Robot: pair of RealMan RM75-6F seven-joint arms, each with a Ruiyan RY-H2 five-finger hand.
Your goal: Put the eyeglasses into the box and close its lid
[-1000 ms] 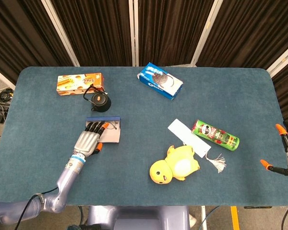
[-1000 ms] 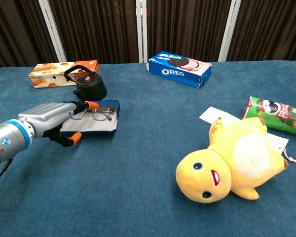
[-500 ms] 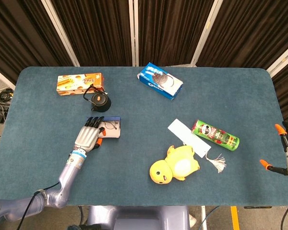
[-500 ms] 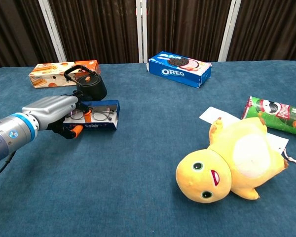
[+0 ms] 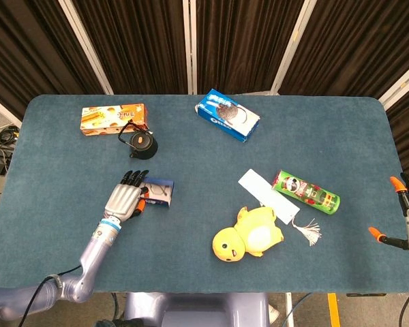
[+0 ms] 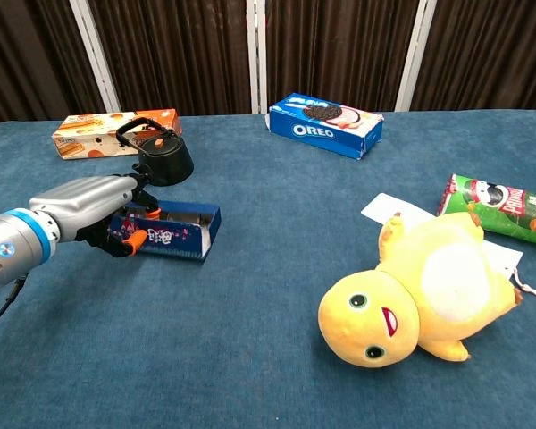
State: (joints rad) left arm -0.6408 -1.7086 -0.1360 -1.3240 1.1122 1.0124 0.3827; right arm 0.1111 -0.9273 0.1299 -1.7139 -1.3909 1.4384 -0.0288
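The blue box lies left of centre on the table. Its patterned lid is tipped up in front of the tray, blue outer side toward the chest camera. My left hand holds the lid's left end, thumb in front and fingers behind. The eyeglasses lie in the open tray behind the lid. In the head view, my right hand hangs off the table's right edge, fingers apart and holding nothing.
A black kettle stands just behind the box, with an orange snack box further back. An Oreo box lies at the back centre. A yellow plush toy, a white card and a green chips can lie at the right.
The left hand has swung the lid up in front of the tray. The white inside and the eyeglasses, visible before, are now largely hidden from the chest camera. The right hand has hardly moved.
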